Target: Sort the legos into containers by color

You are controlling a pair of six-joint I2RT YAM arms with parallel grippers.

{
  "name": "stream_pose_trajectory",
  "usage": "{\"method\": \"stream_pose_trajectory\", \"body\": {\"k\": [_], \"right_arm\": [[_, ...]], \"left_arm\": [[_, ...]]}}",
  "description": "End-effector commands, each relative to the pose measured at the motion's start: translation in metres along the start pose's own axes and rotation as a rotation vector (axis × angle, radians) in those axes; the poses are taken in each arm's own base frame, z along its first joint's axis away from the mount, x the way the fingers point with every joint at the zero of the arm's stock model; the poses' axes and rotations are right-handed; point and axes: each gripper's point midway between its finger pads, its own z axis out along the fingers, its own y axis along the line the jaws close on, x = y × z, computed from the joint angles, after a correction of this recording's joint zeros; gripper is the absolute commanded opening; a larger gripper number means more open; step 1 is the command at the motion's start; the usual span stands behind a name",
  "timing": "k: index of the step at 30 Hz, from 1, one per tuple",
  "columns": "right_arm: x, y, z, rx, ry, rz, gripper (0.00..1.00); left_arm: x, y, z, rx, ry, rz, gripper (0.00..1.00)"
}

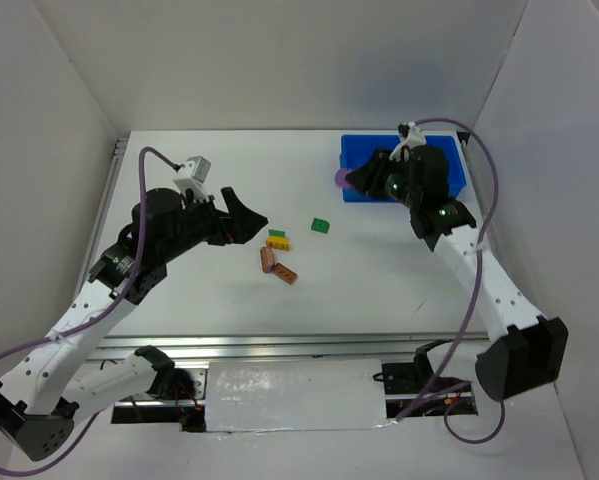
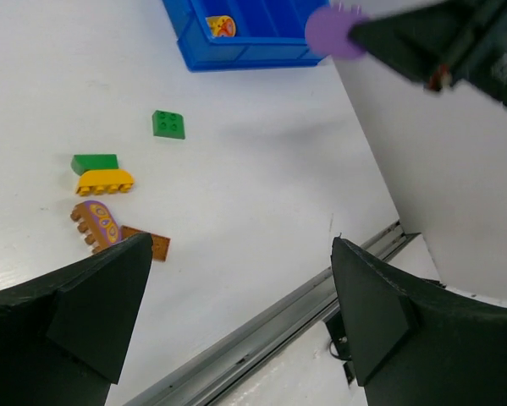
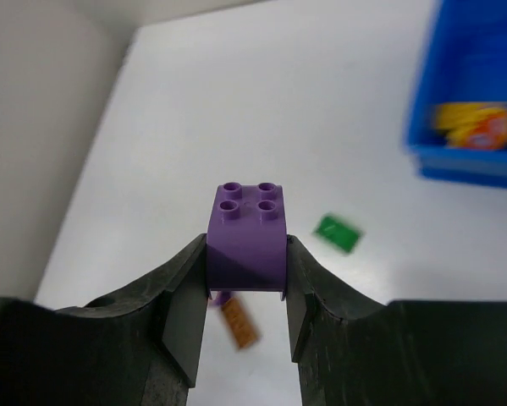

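- Top external view first: the white table fills the floor of the walled cell, and both arms reach over it from the near edge.
- I can see the blue tray at the far right. The right arm hides most of it.
- I read the right gripper as clamped on the purple brick, one finger on each side and the studs facing the wrist camera.
- From above, that purple brick hangs in the air just beside the tray's left wall, near its near-left corner.
- The left gripper is spread wide with nothing between its fingers. It hovers left of centre, pointing toward the loose bricks.
- Inside the tray, the left wrist view shows one yellow printed brick in the corner compartment.
- Out on the table, the green square brick lies alone, mid-table.
- Just left of it, a green brick touches a yellow brick on its near side.
- Nearer again, a brown patterned brick and a flat orange brick lie touching.
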Motion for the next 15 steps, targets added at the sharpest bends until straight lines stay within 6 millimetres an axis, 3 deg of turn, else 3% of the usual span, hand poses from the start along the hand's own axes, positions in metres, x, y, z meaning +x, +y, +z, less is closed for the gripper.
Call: {"method": "stream_pose_trajectory", "body": {"k": [1, 3, 5, 6, 8, 9, 10, 11, 12, 13, 14, 15], "right_arm": [[-0.043, -0.095, 0.015, 0.424, -0.106, -0.053, 0.0], [-0.056, -0.139, 0.031, 0.535, -0.103, -0.033, 0.0], [-0.066, -0.159, 0.042, 0.563, -0.113, -0.033, 0.0], [-0.081, -0.169, 0.044, 0.576, -0.136, -0.041, 0.0], [-0.078, -0.195, 0.063, 0.6, -0.108, -0.025, 0.0], [-0.095, -0.202, 0.064, 0.599, -0.131, -0.018, 0.0], [-0.081, -0.219, 0.078, 0.606, -0.076, 0.002, 0.0], [-0.094, -0.221, 0.082, 0.597, -0.093, 0.003, 0.0], [-0.093, -0.227, 0.088, 0.602, -0.083, 0.008, 0.0], [-0.077, -0.239, 0.1, 0.609, -0.027, 0.022, 0.0], [-0.091, -0.251, 0.098, 0.616, -0.046, 0.027, 0.0], [-0.088, -0.256, 0.103, 0.614, -0.029, 0.029, 0.0]], "left_arm": [[-0.004, 0.008, -0.009, -0.032, -0.029, 0.053, 1.0], [0.005, 0.023, -0.012, -0.093, -0.008, 0.063, 1.0], [0.012, 0.03, -0.013, -0.117, 0.013, 0.066, 0.99], [0.017, 0.033, -0.014, -0.121, 0.025, 0.067, 0.99], [0.025, 0.039, -0.015, -0.133, 0.04, 0.07, 1.0], [0.027, 0.044, -0.016, -0.153, 0.042, 0.069, 1.0], [0.032, 0.047, -0.016, -0.163, 0.057, 0.062, 1.0], [0.031, 0.055, -0.017, -0.203, 0.046, 0.059, 1.0], [0.033, 0.06, -0.018, -0.232, 0.049, 0.056, 1.0], [0.035, 0.062, -0.017, -0.241, 0.052, 0.049, 1.0], [0.035, 0.062, -0.016, -0.237, 0.053, 0.049, 1.0], [0.038, 0.06, -0.015, -0.222, 0.066, 0.049, 1.0]]}}
